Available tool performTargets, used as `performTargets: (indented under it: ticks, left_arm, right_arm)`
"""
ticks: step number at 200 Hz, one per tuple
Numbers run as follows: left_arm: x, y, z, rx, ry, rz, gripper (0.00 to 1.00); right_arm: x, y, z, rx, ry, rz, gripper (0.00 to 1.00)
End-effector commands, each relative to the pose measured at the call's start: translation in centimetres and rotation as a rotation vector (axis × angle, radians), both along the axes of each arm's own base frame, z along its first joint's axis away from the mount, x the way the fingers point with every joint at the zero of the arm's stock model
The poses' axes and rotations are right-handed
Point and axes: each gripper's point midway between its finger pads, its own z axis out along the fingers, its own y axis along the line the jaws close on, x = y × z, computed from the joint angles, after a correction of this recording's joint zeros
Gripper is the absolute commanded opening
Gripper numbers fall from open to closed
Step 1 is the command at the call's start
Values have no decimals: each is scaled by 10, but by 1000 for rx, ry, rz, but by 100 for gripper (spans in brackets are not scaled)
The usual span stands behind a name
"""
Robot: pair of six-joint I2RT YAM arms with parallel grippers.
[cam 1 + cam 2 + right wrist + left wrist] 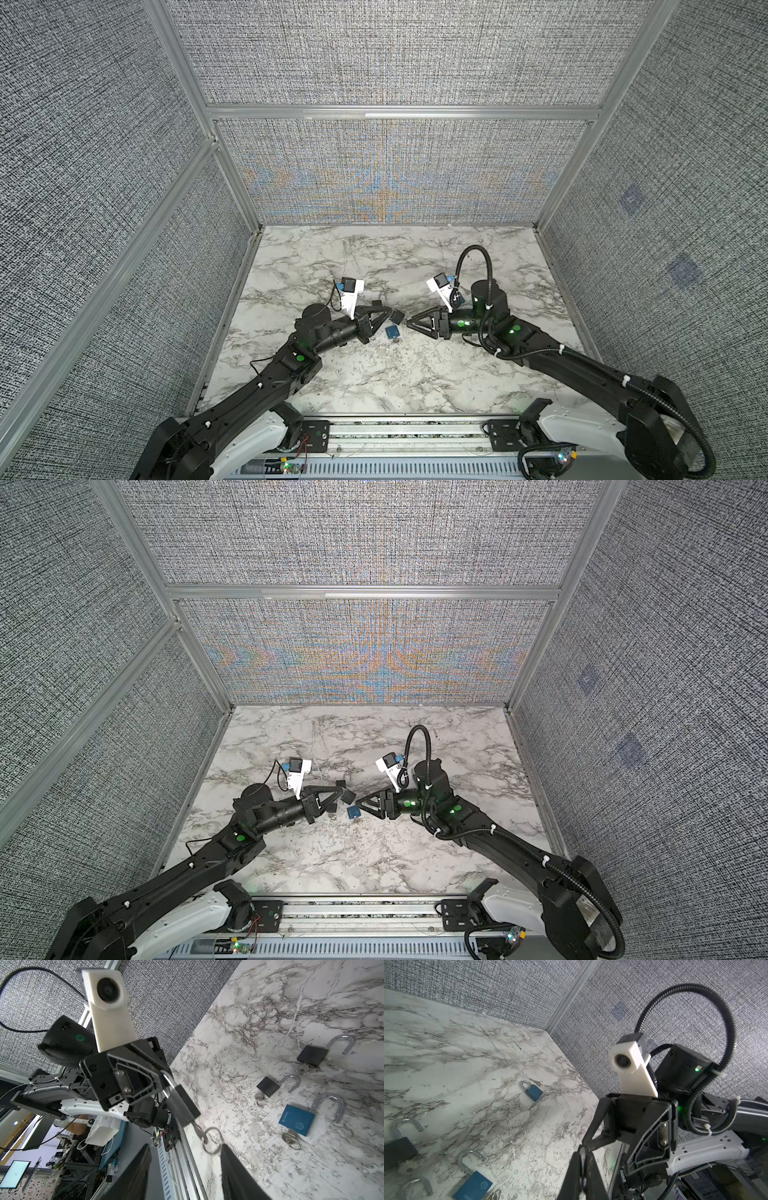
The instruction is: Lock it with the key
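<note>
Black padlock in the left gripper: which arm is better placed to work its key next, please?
Right, probably: the right gripper is open at the key ring, while the left gripper clamps the black padlock by its shackle.

Both top views look steeply down from the near side over the whole worktop (374,374). Close in, the left wrist view faces the right arm (681,1070), the right wrist view the left arm (62,1043).

Robotics lab: fabric-panelled enclosure (399,62), monitor (14,1174).
</note>
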Motion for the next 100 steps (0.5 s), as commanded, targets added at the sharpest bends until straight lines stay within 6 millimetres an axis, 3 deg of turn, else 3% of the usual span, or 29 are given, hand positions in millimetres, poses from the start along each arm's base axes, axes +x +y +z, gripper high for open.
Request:
performTargets:
  ticks: [1, 100]
  left_arm:
    - [8, 1, 5, -14, 50, 38, 0]
    - [9, -8, 12, -37, 99, 4, 0]
  right_arm:
    - [1, 5, 12, 55, -29, 9, 54]
    - [25, 11, 16, 32, -87, -27, 54]
